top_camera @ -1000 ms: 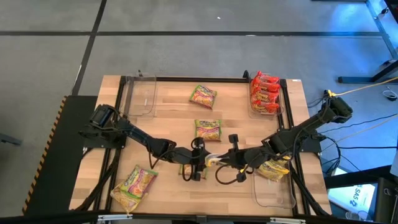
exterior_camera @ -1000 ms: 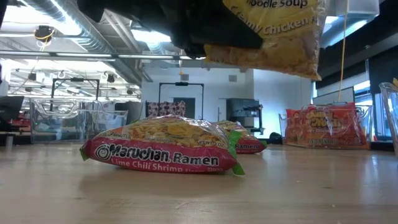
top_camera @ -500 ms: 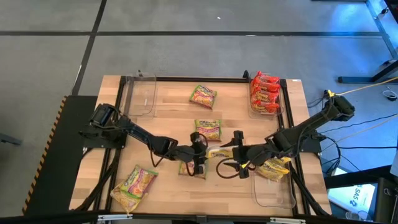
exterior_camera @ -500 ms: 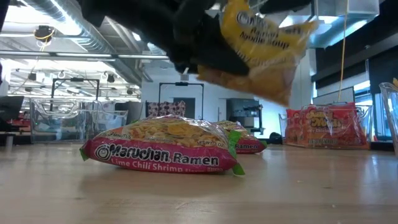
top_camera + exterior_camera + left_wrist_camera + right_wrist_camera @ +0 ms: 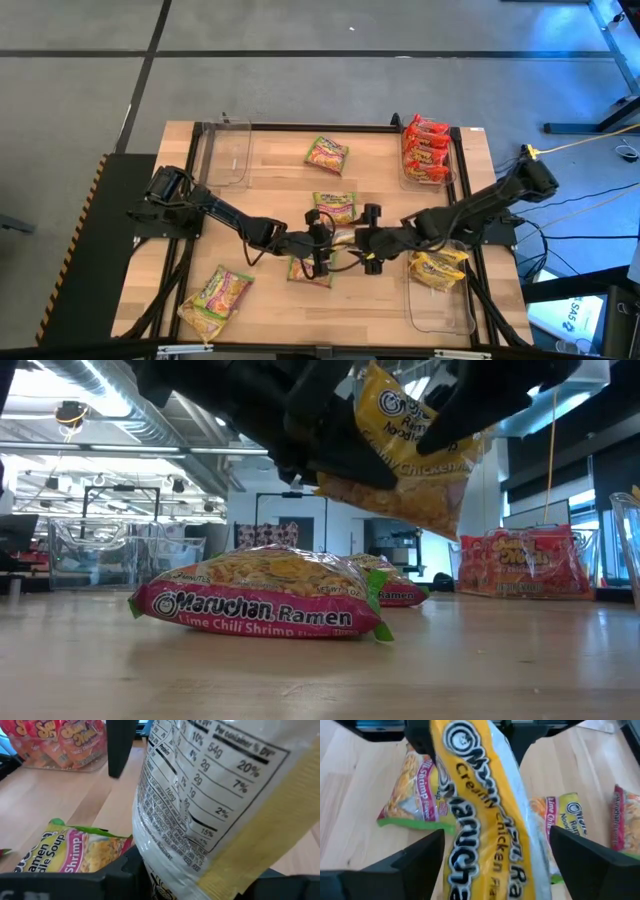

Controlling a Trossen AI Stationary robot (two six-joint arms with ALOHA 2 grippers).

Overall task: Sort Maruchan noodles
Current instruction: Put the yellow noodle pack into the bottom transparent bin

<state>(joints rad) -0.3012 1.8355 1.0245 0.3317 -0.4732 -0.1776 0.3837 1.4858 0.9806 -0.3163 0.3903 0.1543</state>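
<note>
Right gripper (image 5: 490, 855) now spread open, yellow Creamy Chicken packet (image 5: 415, 455) crinkled, tilted, clamped by left gripper (image 5: 322, 240).

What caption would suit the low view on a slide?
A yellow Creamy Chicken packet hangs above the table behind a lime chili shrimp packet.

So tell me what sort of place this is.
Probably a robotics lab or workshop: exposed ceiling ducts, a wooden bench on bare grey floor, and cables trailing beside it.
</note>
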